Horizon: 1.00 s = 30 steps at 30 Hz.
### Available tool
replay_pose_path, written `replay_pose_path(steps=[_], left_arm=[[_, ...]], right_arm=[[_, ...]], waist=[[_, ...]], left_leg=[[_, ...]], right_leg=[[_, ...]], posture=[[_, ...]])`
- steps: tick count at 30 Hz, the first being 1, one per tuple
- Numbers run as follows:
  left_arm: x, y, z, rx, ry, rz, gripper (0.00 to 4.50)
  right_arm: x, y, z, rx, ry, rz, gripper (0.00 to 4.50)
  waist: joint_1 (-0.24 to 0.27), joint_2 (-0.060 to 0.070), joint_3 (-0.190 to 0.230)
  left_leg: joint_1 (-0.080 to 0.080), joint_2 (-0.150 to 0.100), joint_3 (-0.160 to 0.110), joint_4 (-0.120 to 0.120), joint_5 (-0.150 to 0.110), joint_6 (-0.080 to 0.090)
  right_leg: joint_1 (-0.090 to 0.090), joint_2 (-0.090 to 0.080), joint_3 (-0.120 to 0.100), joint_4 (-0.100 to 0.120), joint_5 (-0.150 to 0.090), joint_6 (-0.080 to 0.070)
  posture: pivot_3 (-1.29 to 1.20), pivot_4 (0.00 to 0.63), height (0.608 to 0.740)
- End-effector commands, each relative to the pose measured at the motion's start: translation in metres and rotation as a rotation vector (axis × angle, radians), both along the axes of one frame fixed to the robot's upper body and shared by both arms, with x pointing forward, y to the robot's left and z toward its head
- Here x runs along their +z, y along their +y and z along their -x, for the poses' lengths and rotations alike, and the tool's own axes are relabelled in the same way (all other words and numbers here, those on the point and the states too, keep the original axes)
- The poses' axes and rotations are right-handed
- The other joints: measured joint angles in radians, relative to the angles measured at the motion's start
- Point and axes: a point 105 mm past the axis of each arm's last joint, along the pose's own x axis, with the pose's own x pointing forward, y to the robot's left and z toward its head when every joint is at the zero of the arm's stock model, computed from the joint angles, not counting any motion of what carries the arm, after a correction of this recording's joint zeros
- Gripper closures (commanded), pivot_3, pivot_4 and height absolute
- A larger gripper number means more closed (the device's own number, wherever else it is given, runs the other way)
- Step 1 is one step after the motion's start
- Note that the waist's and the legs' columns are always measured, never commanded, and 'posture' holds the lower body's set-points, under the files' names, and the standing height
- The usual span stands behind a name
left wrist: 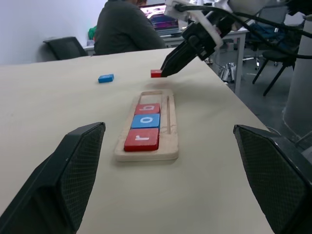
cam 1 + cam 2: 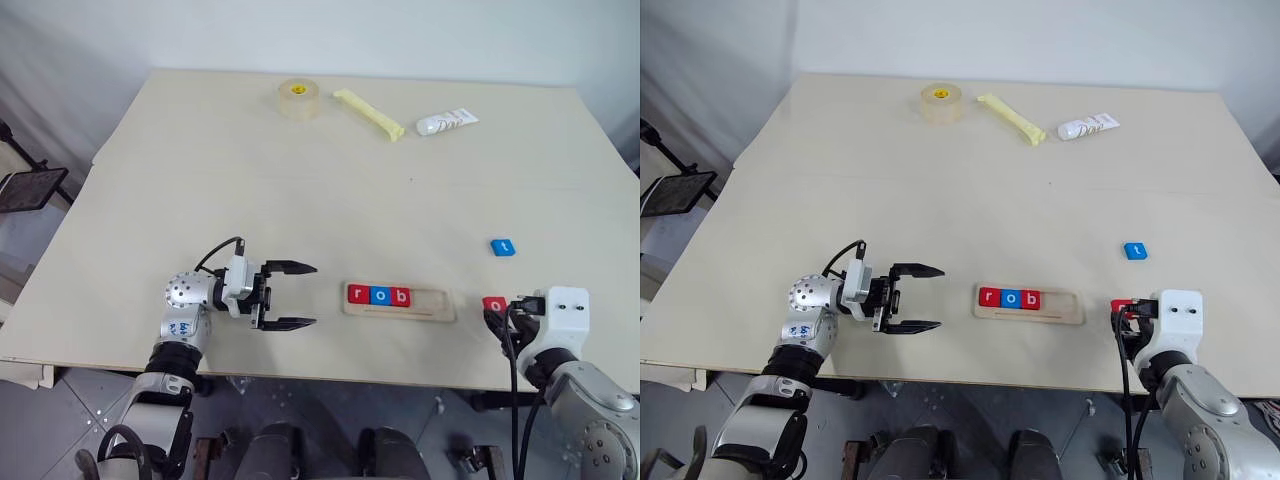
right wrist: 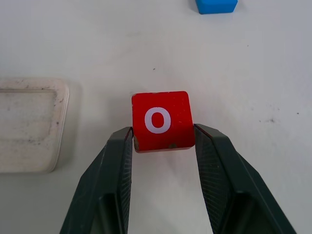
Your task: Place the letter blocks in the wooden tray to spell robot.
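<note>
The wooden tray [image 2: 400, 302] lies near the table's front edge and holds a red "r" [image 2: 358, 294], a blue "o" [image 2: 379, 295] and a red "b" [image 2: 400, 296] in its left half. My right gripper [image 3: 163, 141] is shut on a red "o" block [image 3: 161, 119], held just right of the tray's empty end [image 3: 29, 124]. A blue "t" block [image 2: 502, 246] rests on the table further back to the right. My left gripper [image 2: 300, 295] stands open with nothing between its fingers, pointing at the tray's left end from a short distance away.
A roll of tape [image 2: 298, 98], a yellow stick [image 2: 368, 113] and a white tube [image 2: 446, 122] lie along the table's far side. A seated person [image 1: 129, 27] and office furniture show beyond the table in the left wrist view.
</note>
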Motion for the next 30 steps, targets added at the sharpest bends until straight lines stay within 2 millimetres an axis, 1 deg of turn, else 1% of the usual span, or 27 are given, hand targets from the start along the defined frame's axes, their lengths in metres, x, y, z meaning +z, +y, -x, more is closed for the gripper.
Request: replay_pose_path(steps=[1, 6, 7, 10, 13, 14, 16, 18, 21, 25, 28, 30], left_arm=[[0.006, 0.002, 0.004, -0.012, -0.032, -0.001, 0.0], [0.004, 0.003, 0.005, -0.009, -0.023, -0.022, 0.0], [0.004, 0.003, 0.005, -0.009, -0.023, -0.025, 0.0], [0.005, 0.003, 0.005, -0.009, -0.026, -0.031, 0.0], [0.007, 0.003, 0.005, -0.006, -0.028, -0.038, 0.0], [0.007, 0.003, 0.006, -0.005, -0.03, -0.04, 0.0], [0.008, 0.002, 0.007, -0.004, -0.034, -0.048, 0.0], [0.009, 0.002, 0.007, -0.001, -0.038, -0.054, 0.0], [0.012, 0.001, 0.007, 0.006, -0.041, -0.051, 0.0], [0.013, -0.002, 0.009, 0.003, -0.043, -0.053, 0.0], [0.013, -0.002, 0.01, 0.004, -0.042, -0.053, 0.0], [0.014, -0.002, 0.012, -0.002, -0.036, -0.054, 0.0]], right_arm=[[0.006, -0.001, -0.001, 0.009, -0.029, 0.016, 2.02], [0.008, 0.0, -0.001, 0.023, -0.043, 0.029, 0.33], [0.01, 0.0, -0.001, 0.028, -0.047, 0.034, 0.08], [0.016, 0.0, 0.002, 0.052, -0.064, 0.055, 0.03], [0.023, 0.001, 0.005, 0.127, -0.071, 0.1, 0.03], [0.025, 0.002, 0.006, 0.167, -0.066, 0.124, 0.03], [0.03, 0.004, 0.012, 0.321, -0.038, 0.22, 0.03], [0.035, -0.001, 0.015, 0.453, -0.006, 0.306, 0.03], [0.041, -0.009, 0.012, 0.558, 0.018, 0.36, 0.03], [0.039, -0.018, 0.005, 0.743, 0.096, 0.459, 0.03], [0.039, -0.022, 0.0, 0.782, 0.1, 0.478, 0.03], [0.04, -0.02, -0.012, 0.879, 0.11, 0.514, 0.03]], waist=[[0.0, 0.0, 0.0], [0.001, 0.0, 0.0], [0.001, 0.0, 0.0], [0.001, 0.0, 0.0], [0.001, 0.0, 0.0], [0.001, 0.0, 0.0], [0.002, 0.0, 0.0], [0.002, 0.0, 0.0], [0.002, -0.001, 0.0], [0.001, -0.001, 0.0], [0.002, -0.002, 0.0], [0.002, -0.002, 0.0]], left_leg=[[0.0, 0.0, 0.0, 0.0, 0.0, 0.0], [0.0, 0.0, 0.0, 0.0, 0.0, 0.0], [0.0, 0.0, 0.0, 0.0, 0.0, 0.0], [0.0, 0.0, 0.0, 0.0, 0.0, 0.0], [0.0, 0.0, 0.0, 0.0, 0.0, 0.0], [0.0, 0.0, 0.0, 0.0, 0.0, 0.0], [0.0, 0.0, 0.0, 0.0, 0.0, 0.0], [0.0, -0.002, 0.0, -0.001, 0.0, 0.001], [0.001, -0.001, 0.0, 0.0, 0.001, 0.001], [0.001, -0.001, 0.0, 0.0, 0.001, 0.002], [0.001, -0.001, 0.0, 0.0, 0.001, 0.002], [0.001, -0.001, 0.0, 0.0, 0.001, 0.002]], right_leg=[[0.0, 0.0, 0.0, 0.0, 0.0, 0.0], [0.0, 0.0, 0.0, 0.0, 0.0, 0.0], [0.0, 0.0, 0.0, 0.0, 0.0, 0.0], [0.0, 0.0, 0.0, 0.0, 0.0, 0.0], [0.0, 0.0, 0.0, 0.0, 0.0, 0.0], [0.0, 0.0, 0.0, 0.0, 0.0, 0.0], [0.0, 0.0, 0.0, 0.0, 0.0, 0.0], [0.001, -0.001, 0.002, -0.001, 0.0, 0.0], [0.003, 0.0, 0.001, -0.004, 0.0, 0.0], [0.003, 0.0, 0.001, -0.004, 0.0, 0.0], [0.003, -0.001, 0.001, -0.004, 0.0, 0.0], [0.003, -0.001, 0.0, -0.004, 0.0, 0.0]], posture=[[0.0, 0.15, 0.74], [0.0, 0.15, 0.74], [0.0, 0.15, 0.74], [0.0, 0.15, 0.74], [0.0, 0.15, 0.74], [0.0, 0.15, 0.74], [0.0, 0.15, 0.74], [0.0, 0.15, 0.74], [0.0, 0.15, 0.74], [0.0, 0.15, 0.74], [0.0, 0.15, 0.74], [0.0, 0.15, 0.74]])
